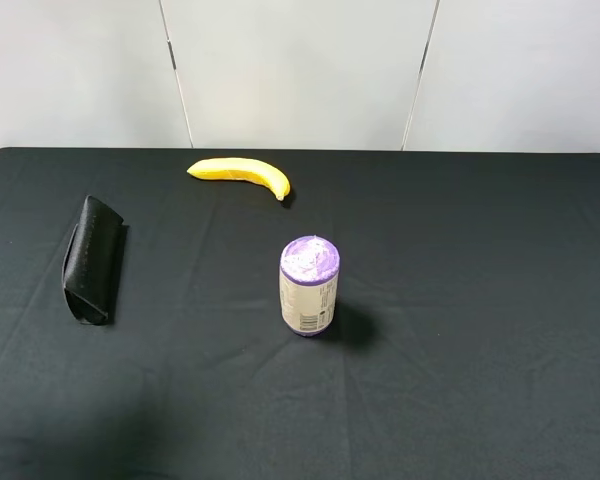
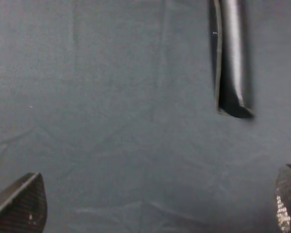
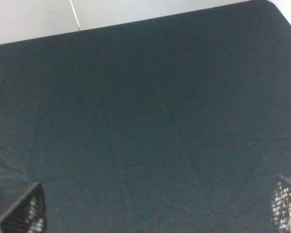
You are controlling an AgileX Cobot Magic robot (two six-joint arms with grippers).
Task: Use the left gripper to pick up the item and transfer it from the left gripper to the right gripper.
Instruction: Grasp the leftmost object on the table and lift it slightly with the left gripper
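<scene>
Exterior high view puts the item flat on the bench at my left side, well apart from the banana and the upright can. My left gripper has its jaws spread wide, holding nothing, with the item's end ahead of them, untouched. My right gripper has its jaws wide too, above the bench

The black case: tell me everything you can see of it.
The case is long, flat, shiny black and leather-like, with a wedge-shaped near end. It lies on the left of the black cloth, lengthwise roughly front to back, well apart from the banana and the can. Only the cloth touches it.
</scene>
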